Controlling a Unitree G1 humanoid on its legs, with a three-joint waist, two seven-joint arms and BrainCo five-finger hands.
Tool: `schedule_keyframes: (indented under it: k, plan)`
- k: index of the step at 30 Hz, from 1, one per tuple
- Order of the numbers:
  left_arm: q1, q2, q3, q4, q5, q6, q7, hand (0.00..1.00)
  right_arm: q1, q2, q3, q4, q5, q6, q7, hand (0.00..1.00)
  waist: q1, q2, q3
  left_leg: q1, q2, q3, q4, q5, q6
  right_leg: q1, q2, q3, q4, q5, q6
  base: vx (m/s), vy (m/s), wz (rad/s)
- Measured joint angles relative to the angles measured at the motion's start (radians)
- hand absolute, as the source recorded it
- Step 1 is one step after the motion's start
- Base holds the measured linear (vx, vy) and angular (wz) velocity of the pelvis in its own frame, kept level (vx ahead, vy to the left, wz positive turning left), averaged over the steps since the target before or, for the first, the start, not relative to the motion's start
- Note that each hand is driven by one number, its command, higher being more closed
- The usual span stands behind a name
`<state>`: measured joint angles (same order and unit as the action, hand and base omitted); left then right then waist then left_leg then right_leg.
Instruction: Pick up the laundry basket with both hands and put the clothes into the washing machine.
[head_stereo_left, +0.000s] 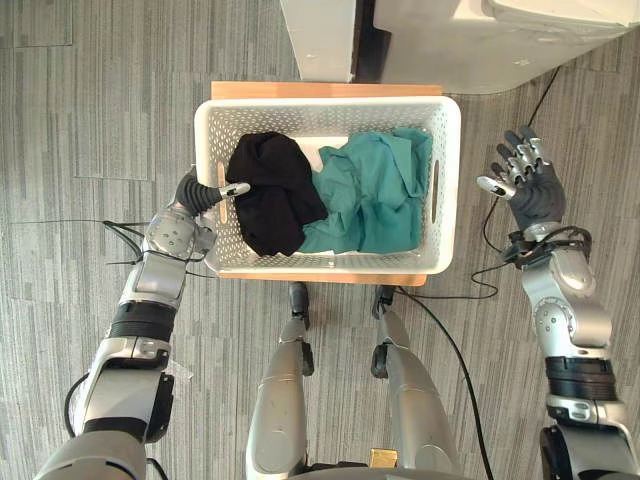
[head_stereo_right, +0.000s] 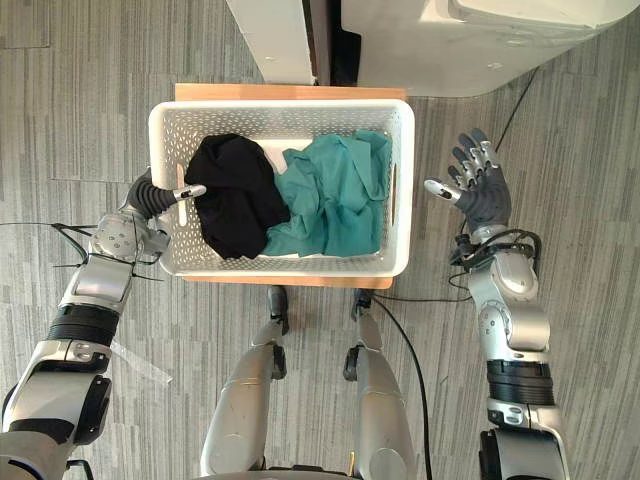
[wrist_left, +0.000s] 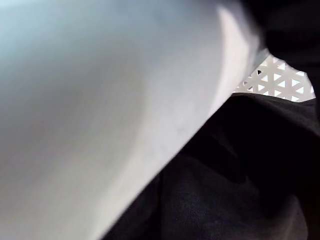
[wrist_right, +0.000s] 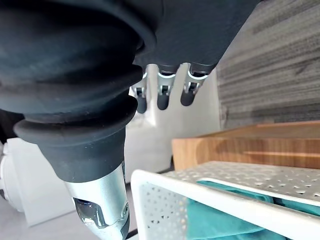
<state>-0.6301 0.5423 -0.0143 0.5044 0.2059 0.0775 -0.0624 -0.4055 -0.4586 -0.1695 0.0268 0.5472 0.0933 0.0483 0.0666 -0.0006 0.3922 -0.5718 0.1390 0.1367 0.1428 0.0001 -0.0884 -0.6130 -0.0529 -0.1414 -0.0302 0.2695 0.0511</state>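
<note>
Found L hand (head_stereo_left: 197, 193) pressed to basket (head_stereo_left: 330, 262) at the handle slot on that side, dark cover against the white perforated wall. Couldn't tell whether open or closed on the handle, since the wall hid too much. Saw black garment (head_stereo_left: 272, 190) inside basket just past L hand, v. close to it. In L wrist view saw same black cloth right up close w/ white wall alongside. Saw teal garment (head_stereo_left: 370, 195) further from L hand, touching the black one & filling the half nearer R hand. Found R hand (head_stereo_left: 535, 192) spread wide, holding nothing, thumb side twd basket, well apart from its wall & over grey floor (head_stereo_left: 80, 120). Noted fingers (wrist_right: 162, 100) straight in R wrist view, w/ basket rim, teal cloth & wood edge beyond them. Noted basket resting on wooden worktop (head_stereo_left: 320, 90), betw. both hands, clothes inside. Saw white appliance (head_stereo_left: 480, 45) beyond basket, on far side from both hands.
</note>
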Motion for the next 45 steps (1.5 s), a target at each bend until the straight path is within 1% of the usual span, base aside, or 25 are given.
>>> schedule_keyframes:
  k: [3, 5, 10, 12, 14, 17, 18, 19, 20, 21, 26, 28, 29, 30, 31, 32, 33, 36, 39, 40, 45]
  plan:
    - [-0.012, 0.030, -0.028, 0.009, -0.015, -0.018, 0.000, 0.00, -0.042, -0.033, 0.032, 0.054, 0.001, 0.003, 0.022, 0.00, -0.003, -0.001, -0.002, -0.016, 0.000, -0.008, 0.001, 0.007, -0.001, -0.009, 0.000, -0.001, 0.000, 0.000, 0.000, -0.01, -0.008, 0.05]
    - [-0.022, 0.033, -0.037, 0.020, -0.025, -0.020, 0.000, 0.00, -0.065, -0.043, 0.058, 0.087, 0.002, 0.003, 0.026, 0.00, -0.005, -0.002, -0.004, -0.018, 0.000, -0.013, 0.000, 0.011, -0.001, -0.009, 0.000, -0.004, 0.000, 0.000, 0.000, -0.01, -0.007, 0.09]
    - [-0.026, 0.057, -0.063, 0.020, -0.043, -0.034, 0.000, 0.00, -0.131, -0.062, 0.138, 0.156, 0.003, 0.005, 0.063, 0.00, -0.024, -0.004, -0.005, -0.031, 0.002, -0.028, 0.002, 0.020, -0.003, -0.010, 0.000, -0.017, 0.000, 0.011, 0.006, -0.02, 0.000, 0.10]
    - [-0.025, 0.061, -0.068, 0.020, -0.056, -0.040, 0.000, 0.00, -0.149, -0.062, 0.171, 0.157, 0.003, 0.009, 0.065, 0.00, -0.024, -0.006, -0.017, -0.046, 0.006, -0.032, 0.001, 0.019, -0.002, -0.024, 0.002, -0.016, 0.000, 0.028, 0.007, -0.02, 0.007, 0.00]
    - [-0.029, 0.064, -0.082, 0.016, -0.067, -0.043, 0.000, 0.00, -0.159, -0.063, 0.195, 0.161, 0.003, 0.013, 0.066, 0.00, -0.024, -0.011, -0.021, -0.053, 0.016, -0.025, 0.004, 0.020, 0.002, -0.025, 0.005, -0.016, -0.001, 0.032, 0.007, -0.04, 0.010, 0.07]
    - [-0.029, 0.082, -0.105, 0.009, -0.089, -0.045, 0.000, 0.00, -0.184, -0.069, 0.228, 0.201, 0.014, 0.016, 0.065, 0.00, -0.023, -0.032, -0.035, -0.064, 0.024, -0.028, 0.014, 0.029, 0.000, -0.026, 0.012, -0.017, -0.009, 0.035, 0.003, -0.02, -0.006, 0.05]
    - [-0.028, 0.083, -0.105, 0.004, -0.091, -0.045, 0.000, 0.00, -0.189, -0.076, 0.230, 0.203, 0.015, 0.020, 0.065, 0.00, -0.022, -0.033, -0.035, -0.067, 0.028, -0.032, 0.015, 0.029, 0.000, -0.027, 0.016, -0.018, -0.012, 0.046, -0.005, 0.00, 0.000, 0.00]
    - [-0.025, 0.091, -0.105, -0.006, -0.101, -0.046, 0.000, 0.00, -0.193, -0.091, 0.243, 0.204, 0.027, 0.022, 0.065, 0.00, -0.021, -0.033, -0.035, -0.073, 0.038, -0.034, 0.014, 0.032, 0.000, -0.030, 0.024, -0.016, -0.018, 0.065, 0.016, 0.00, 0.000, 0.00]
    - [-0.026, 0.094, -0.105, -0.009, -0.107, -0.046, 0.000, 0.00, -0.193, -0.100, 0.249, 0.204, 0.034, 0.023, 0.065, 0.00, -0.022, -0.033, -0.035, -0.076, 0.041, -0.036, 0.014, 0.034, 0.001, -0.030, 0.027, -0.016, -0.023, 0.070, 0.021, 0.00, 0.000, 0.00]
    - [-0.026, 0.099, -0.105, -0.018, -0.112, -0.046, 0.000, 0.00, -0.193, -0.112, 0.252, 0.203, 0.036, 0.023, 0.067, 0.00, -0.023, -0.033, -0.037, -0.082, 0.047, -0.040, 0.014, 0.038, 0.000, -0.031, 0.033, -0.016, -0.029, 0.081, 0.009, -0.03, 0.000, 0.05]
    - [-0.021, 0.102, -0.109, -0.024, -0.116, -0.046, 0.000, 0.00, -0.198, -0.155, 0.284, 0.204, 0.017, 0.030, 0.082, 0.00, -0.023, -0.034, -0.040, -0.093, 0.058, -0.050, 0.012, 0.047, -0.013, -0.031, 0.043, -0.017, -0.038, 0.083, 0.008, -0.04, -0.010, 0.05]
    - [-0.019, 0.102, -0.120, -0.024, -0.116, -0.044, 0.002, 0.00, -0.197, -0.159, 0.287, 0.205, -0.044, 0.041, 0.090, 0.00, -0.025, -0.034, -0.053, -0.106, 0.059, -0.050, 0.012, 0.048, -0.015, -0.032, 0.043, -0.018, -0.052, 0.082, 0.009, -0.05, -0.007, 0.11]
    - [-0.019, 0.103, -0.133, -0.027, -0.116, -0.044, 0.003, 0.00, -0.198, -0.160, 0.286, 0.213, -0.091, 0.043, 0.091, 0.00, -0.024, -0.036, -0.063, -0.116, 0.060, -0.047, 0.013, 0.054, -0.023, -0.032, 0.042, -0.022, -0.062, 0.066, 0.011, -0.05, -0.009, 0.17]
    - [-0.019, 0.102, -0.137, -0.028, -0.116, -0.044, 0.004, 0.00, -0.198, -0.159, 0.287, 0.222, -0.108, 0.043, 0.095, 0.00, -0.024, -0.041, -0.069, -0.121, 0.057, -0.046, 0.013, 0.058, -0.029, -0.032, 0.038, -0.022, -0.062, 0.043, 0.012, -0.05, -0.016, 0.30]
    - [-0.019, 0.102, -0.146, -0.031, -0.116, -0.044, 0.004, 0.00, -0.197, -0.155, 0.290, 0.236, -0.131, 0.044, 0.100, 0.00, -0.025, -0.048, -0.080, -0.131, 0.052, -0.047, 0.015, 0.065, -0.031, -0.032, 0.032, -0.023, -0.062, -0.002, -0.003, -0.05, -0.034, 0.29]
    - [-0.019, 0.099, -0.149, -0.043, -0.116, -0.044, 0.007, 0.00, -0.198, -0.148, 0.290, 0.249, -0.155, 0.045, 0.101, 0.00, -0.024, -0.049, -0.080, -0.133, 0.055, -0.049, 0.015, 0.076, -0.043, -0.033, 0.036, -0.035, -0.062, -0.006, -0.007, -0.06, -0.043, 0.27]
    - [-0.011, 0.098, -0.149, -0.054, -0.116, -0.045, 0.014, 0.00, -0.199, -0.138, 0.290, 0.259, -0.166, 0.045, 0.101, 0.00, -0.021, -0.050, -0.081, -0.133, 0.057, -0.051, 0.011, 0.080, -0.044, -0.033, 0.037, -0.044, -0.061, -0.010, -0.008, -0.07, -0.038, 0.14]
    - [0.004, 0.095, -0.150, -0.082, -0.116, -0.045, 0.023, 0.00, -0.210, -0.124, 0.286, 0.281, -0.175, 0.045, 0.092, 0.00, -0.022, -0.052, -0.082, -0.139, 0.057, -0.051, 0.012, 0.085, -0.043, -0.033, 0.035, -0.052, -0.061, -0.012, -0.006, -0.03, 0.019, 0.09]
    - [0.019, 0.089, -0.146, -0.111, -0.115, -0.044, 0.030, 0.00, -0.253, -0.086, 0.281, 0.342, -0.173, 0.042, 0.079, 0.00, -0.022, -0.058, -0.086, -0.148, 0.054, -0.051, 0.021, 0.086, -0.041, -0.035, 0.031, -0.056, -0.061, -0.012, -0.006, -0.02, 0.054, 0.05]
    - [0.023, 0.088, -0.146, -0.118, -0.115, -0.044, 0.039, 0.00, -0.271, -0.086, 0.282, 0.356, -0.173, 0.044, 0.075, 0.00, -0.018, -0.062, -0.088, -0.152, 0.054, -0.051, 0.026, 0.086, -0.041, -0.037, 0.031, -0.056, -0.061, -0.010, -0.007, -0.02, 0.045, 0.02]
    - [0.024, 0.078, -0.143, -0.122, -0.114, -0.044, 0.048, 0.00, -0.340, -0.075, 0.283, 0.407, -0.162, 0.043, 0.055, 0.00, 0.002, -0.063, -0.089, -0.160, 0.056, -0.052, 0.031, 0.086, -0.041, -0.042, 0.033, -0.055, -0.060, -0.005, -0.011, -0.01, 0.008, 0.00]
